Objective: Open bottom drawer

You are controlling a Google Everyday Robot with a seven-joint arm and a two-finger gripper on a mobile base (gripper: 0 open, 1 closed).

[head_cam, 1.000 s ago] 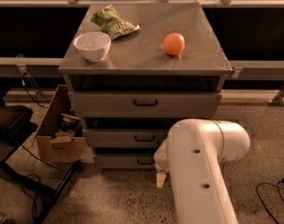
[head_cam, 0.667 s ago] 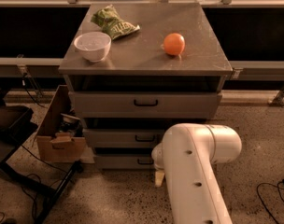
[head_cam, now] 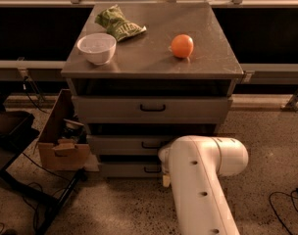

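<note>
The grey metal cabinet (head_cam: pixel 85 71) has three drawers. The bottom drawer (head_cam: pixel 124 170) is the lowest, with a wide shallow grey front and a small black bar handle (head_cam: pixel 151 170). Its front sits in line with the cabinet, and no interior shows. My white arm (head_cam: pixel 203 180) comes up from the lower edge of the view. My gripper (head_cam: pixel 164 168) is at the arm's end, right beside the right end of the bottom drawer's handle, and is mostly hidden behind the arm. The middle drawer (head_cam: pixel 119 144) and the top drawer (head_cam: pixel 110 109) are above it.
On the cabinet top are a white bowl (head_cam: pixel 96 48), a green crumpled bag (head_cam: pixel 117 23) and an orange (head_cam: pixel 182 46). An open cardboard box (head_cam: pixel 61 141) stands on the floor to the left of the cabinet. Dark stand legs and cables (head_cam: pixel 46 199) lie at the lower left.
My arm has shifted a little to the left, closer to the cabinet front at bottom drawer height. The drawers have not visibly moved.
</note>
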